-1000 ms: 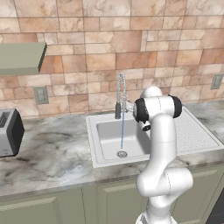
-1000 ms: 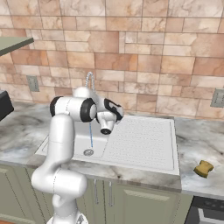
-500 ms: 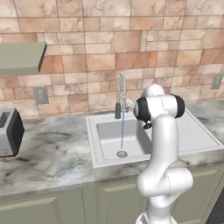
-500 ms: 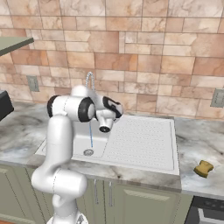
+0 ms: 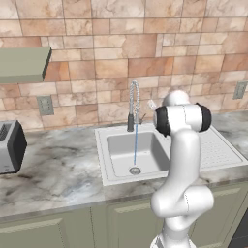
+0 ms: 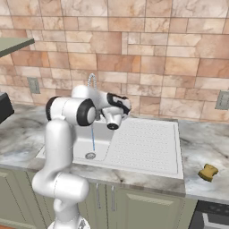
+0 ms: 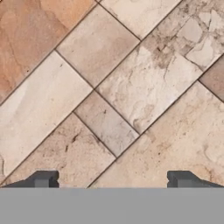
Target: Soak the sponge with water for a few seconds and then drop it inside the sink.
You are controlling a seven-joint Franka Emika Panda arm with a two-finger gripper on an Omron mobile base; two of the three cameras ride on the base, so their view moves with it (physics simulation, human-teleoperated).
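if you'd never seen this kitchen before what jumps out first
The white arm rears up in front of the sink, its open gripper aimed at the tiled wall. A thin stream of water runs from the tap to the drain. Far off on the counter right of the drainboard lies the sponge, untouched.

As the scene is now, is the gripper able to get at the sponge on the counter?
Probably yes, but not at once. The gripper is open and points at the wall tiles, high over the sink. The sponge lies on the counter beyond the drainboard, with nothing beside it; the arm must swing over.
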